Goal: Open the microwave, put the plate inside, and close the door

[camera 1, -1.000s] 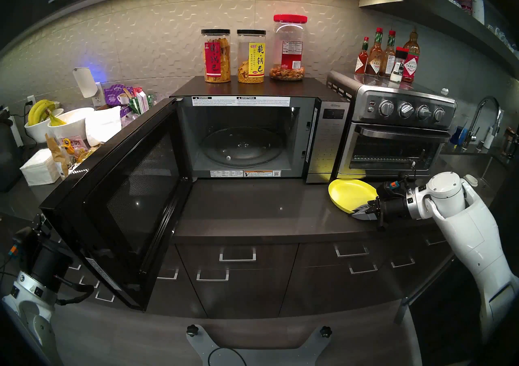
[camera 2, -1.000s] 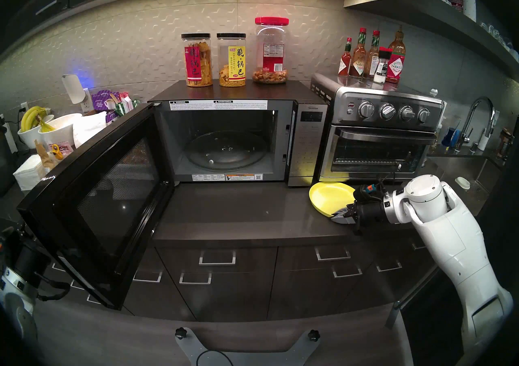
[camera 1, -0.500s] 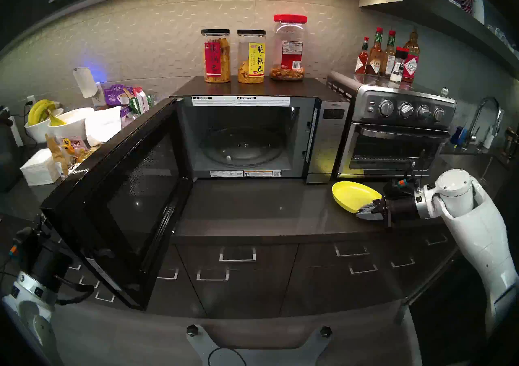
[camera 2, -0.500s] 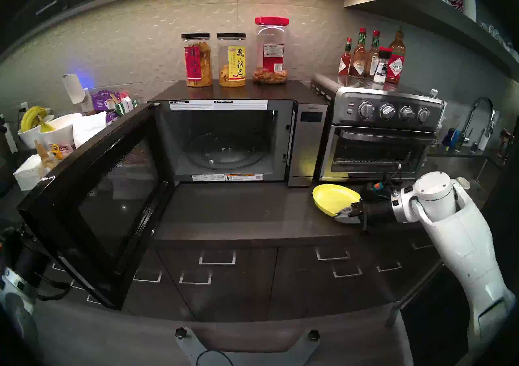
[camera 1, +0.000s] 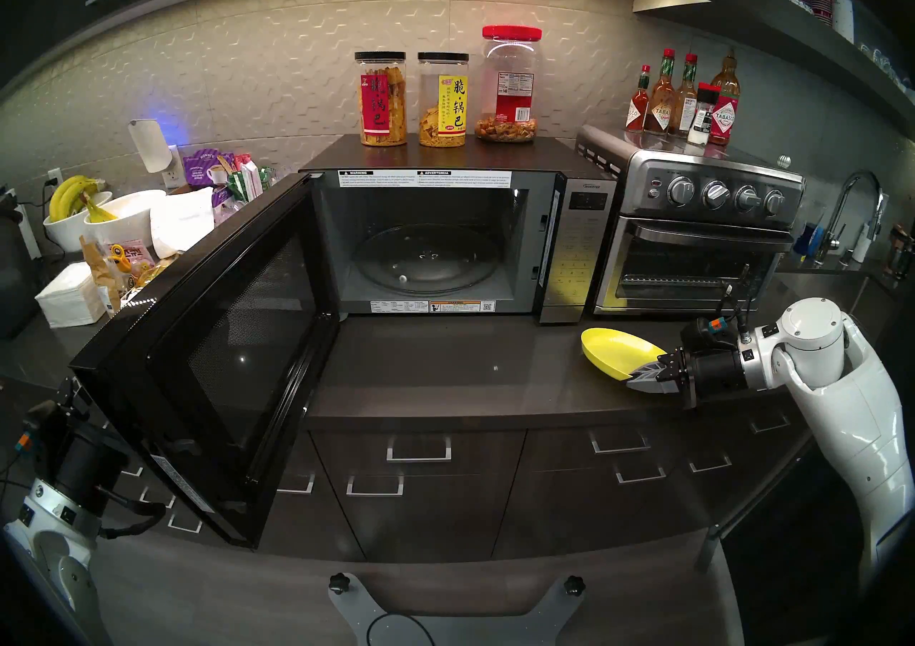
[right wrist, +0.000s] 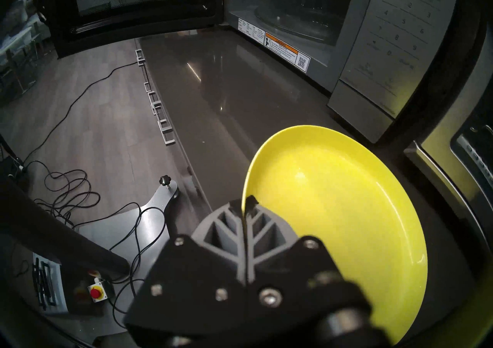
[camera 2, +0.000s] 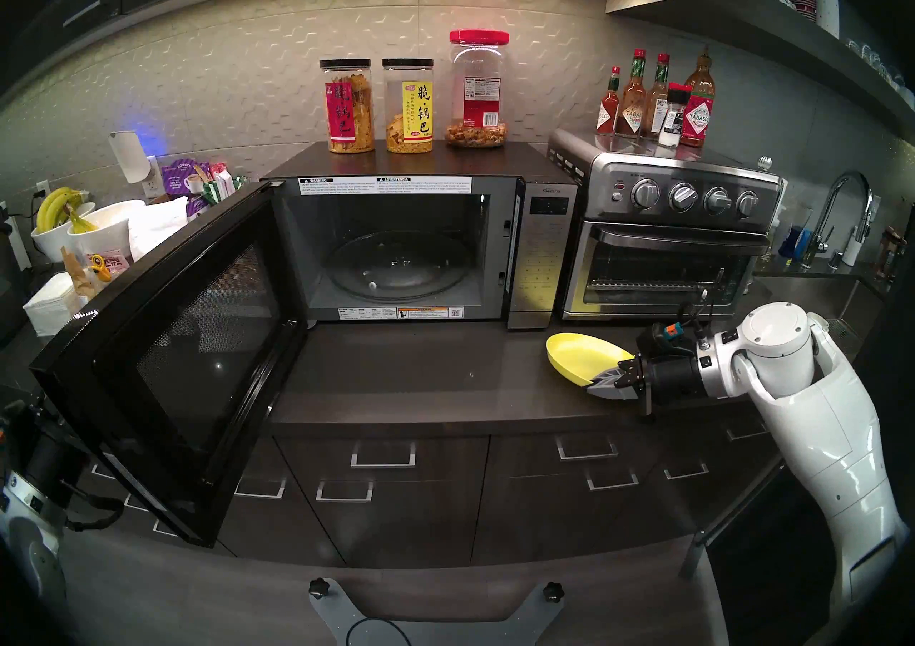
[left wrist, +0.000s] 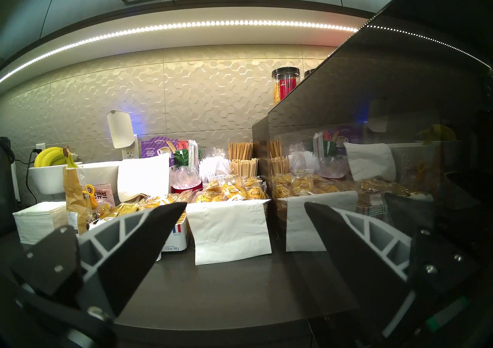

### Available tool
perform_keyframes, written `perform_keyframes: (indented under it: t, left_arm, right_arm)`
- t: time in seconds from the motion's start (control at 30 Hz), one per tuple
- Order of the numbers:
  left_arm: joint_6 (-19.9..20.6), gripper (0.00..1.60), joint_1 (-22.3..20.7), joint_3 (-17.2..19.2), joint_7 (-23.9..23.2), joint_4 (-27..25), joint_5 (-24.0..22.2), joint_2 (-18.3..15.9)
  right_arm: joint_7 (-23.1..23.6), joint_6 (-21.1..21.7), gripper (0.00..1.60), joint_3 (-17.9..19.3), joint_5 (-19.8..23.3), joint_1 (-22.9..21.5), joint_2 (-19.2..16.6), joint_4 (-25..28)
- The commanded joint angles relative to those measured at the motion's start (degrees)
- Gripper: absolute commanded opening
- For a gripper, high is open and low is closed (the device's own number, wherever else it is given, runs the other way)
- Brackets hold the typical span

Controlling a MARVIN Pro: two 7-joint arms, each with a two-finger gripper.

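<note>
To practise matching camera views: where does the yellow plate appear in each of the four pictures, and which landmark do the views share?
Head left: plate lower right, just above the counter, pinched by the right gripper.
Head right: plate lower right, same grip.
Left wrist: not in it.
Right wrist: plate lower right, rim between the fingers.
Shared landmark: the open microwave door, seen in all four.

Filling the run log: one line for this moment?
phase: plate pickup | right gripper: shut on round yellow plastic plate rim | left gripper: open | black glass microwave door: open
</note>
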State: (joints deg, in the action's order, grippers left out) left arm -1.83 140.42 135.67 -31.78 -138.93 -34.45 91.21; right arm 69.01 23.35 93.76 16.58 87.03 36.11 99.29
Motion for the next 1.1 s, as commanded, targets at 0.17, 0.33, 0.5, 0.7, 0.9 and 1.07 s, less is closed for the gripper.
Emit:
perform_keyframes:
  t: [0.17,0.33,0.5,0.7,0.9,1.07]
  left_arm:
    - [0.2,1.60,-0.2,0.2,0.0,-1.1,0.0,0.0]
    - [0.2,1.60,-0.2,0.2,-0.1,-1.1,0.0,0.1]
    - [0.3,1.60,-0.3,0.2,-0.2,-1.1,0.0,0.1]
    - [0.3,1.60,-0.4,0.2,-0.3,-1.1,0.1,0.2]
    - [0.4,1.60,-0.5,0.3,-0.4,-1.1,0.1,0.3]
    - [0.4,1.60,-0.6,0.3,-0.4,-1.1,0.2,0.4]
  right_arm:
    - [0.2,0.8,0.00,3.0,1.9,2.9,1.1,7.4]
    - [0.2,1.0,0.00,3.6,2.2,3.7,1.9,10.1]
    - [0.1,0.7,0.00,4.0,2.3,4.7,2.8,12.8]
    - [-1.1,0.1,0.00,3.7,1.9,5.4,4.3,14.9]
    - [-2.5,-2.8,0.00,2.5,1.0,5.6,5.7,15.7]
    - [-2.5,-6.1,0.00,2.7,0.6,6.9,6.1,17.2]
